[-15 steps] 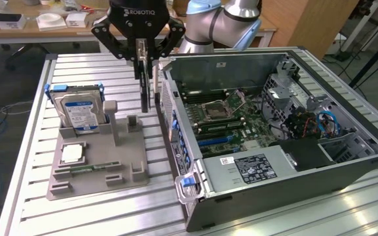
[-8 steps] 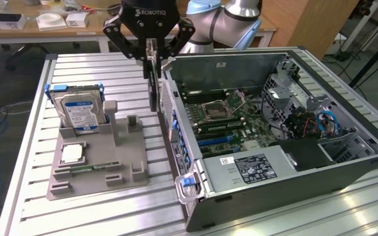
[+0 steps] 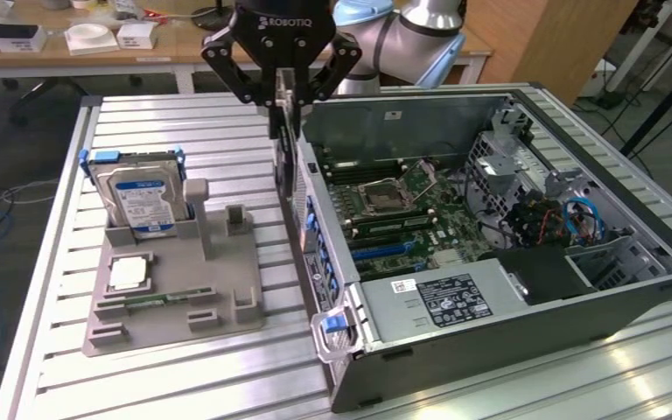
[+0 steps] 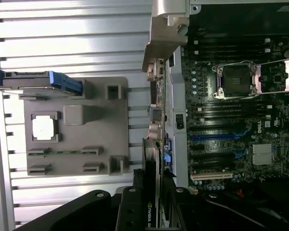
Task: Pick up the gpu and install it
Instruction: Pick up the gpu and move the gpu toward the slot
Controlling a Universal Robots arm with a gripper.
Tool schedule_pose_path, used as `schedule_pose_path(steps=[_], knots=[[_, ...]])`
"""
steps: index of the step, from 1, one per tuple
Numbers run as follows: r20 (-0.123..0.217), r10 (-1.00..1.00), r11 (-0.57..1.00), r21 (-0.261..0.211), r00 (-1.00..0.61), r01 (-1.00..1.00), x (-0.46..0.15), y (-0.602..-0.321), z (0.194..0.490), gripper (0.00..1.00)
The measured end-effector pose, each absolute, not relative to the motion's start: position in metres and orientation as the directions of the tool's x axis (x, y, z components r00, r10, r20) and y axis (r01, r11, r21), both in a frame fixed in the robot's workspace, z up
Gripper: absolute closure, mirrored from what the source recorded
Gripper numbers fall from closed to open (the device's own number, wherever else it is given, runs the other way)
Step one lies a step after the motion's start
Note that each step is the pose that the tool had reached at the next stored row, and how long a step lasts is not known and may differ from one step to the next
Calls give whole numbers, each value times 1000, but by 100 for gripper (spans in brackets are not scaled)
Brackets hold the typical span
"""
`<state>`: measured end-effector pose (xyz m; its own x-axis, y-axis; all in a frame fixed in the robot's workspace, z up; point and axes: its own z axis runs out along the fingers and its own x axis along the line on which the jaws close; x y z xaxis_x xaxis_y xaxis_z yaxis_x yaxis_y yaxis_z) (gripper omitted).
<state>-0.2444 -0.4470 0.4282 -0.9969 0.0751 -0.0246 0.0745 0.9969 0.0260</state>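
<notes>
The gripper (image 3: 286,98) hangs over the rear edge of the open computer case (image 3: 488,337) with its fingers (image 4: 131,211) closed partway on the gpu (image 3: 281,140). They pinch the thin card by its flat faces, so it hangs edge-down. In the wrist view the card appears edge-on, just beside the case's rear wall on the side of the grey holder (image 3: 172,302). It is clear of the bench (image 3: 172,376) and not yet over the motherboard (image 3: 418,219).

The step in hand looks like the carry from holder to case, and the main concern is clearance. The card's lower edge should pass above the rear wall and the blue latch tabs (image 3: 311,214) along it without catching either. The card appears close to plumb, and keeping it so should help the edge connector meet a slot squarely. The blue expansion slots (image 4: 212,137) run across the board away from the rear wall, so the card's length should line up with them and its bracket end should sit towards that wall. With so little of the card held, any knock could twist it, which calls for slow, straight motion. The hard drive (image 3: 137,197) stands in the holder, well apart.
</notes>
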Motion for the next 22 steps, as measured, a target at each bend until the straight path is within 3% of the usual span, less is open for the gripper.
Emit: schedule_pose_path(steps=[22], knots=[[-25,75,997,26,-997,74,-231,-447,428,74]])
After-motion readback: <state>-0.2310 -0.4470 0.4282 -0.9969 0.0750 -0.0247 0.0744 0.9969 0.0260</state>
